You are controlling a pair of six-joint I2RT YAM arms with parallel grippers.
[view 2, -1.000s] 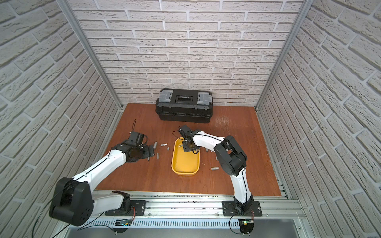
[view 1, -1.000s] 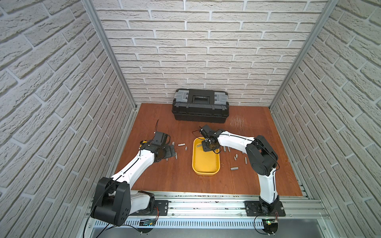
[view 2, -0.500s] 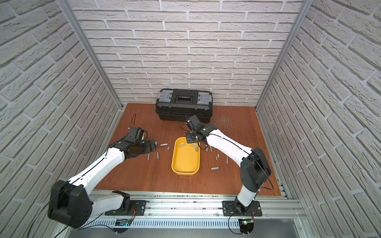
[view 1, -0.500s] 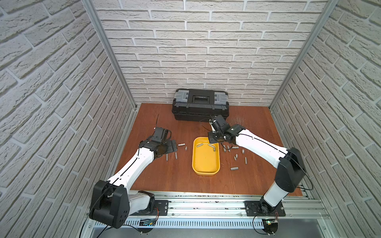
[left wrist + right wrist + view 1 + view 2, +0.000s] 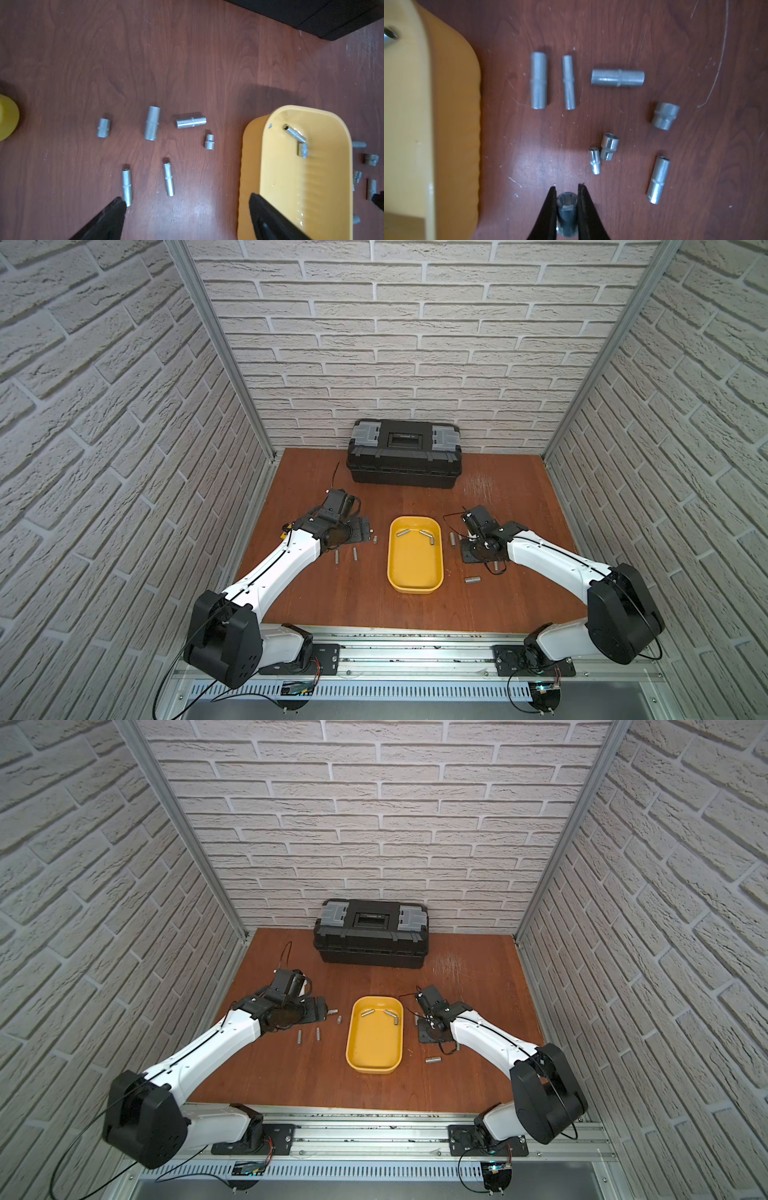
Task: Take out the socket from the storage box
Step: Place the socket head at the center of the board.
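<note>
The left arm [image 5: 286,560] and the right arm [image 5: 548,560] have glossy white link shells between bulky matte-black joint housings. Thin black cables [image 5: 157,693] trail from the wrists and bases. Black screwed mounting plates [image 5: 324,659] sit under each base. The left gripper [image 5: 187,198] has black, tapering wedge fingers [image 5: 108,220].

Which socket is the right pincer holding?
The short steel socket clamped in the right pincer, hex opening showing; all others lie loose on the brown wooden table or in the yellow plastic tray.
</note>
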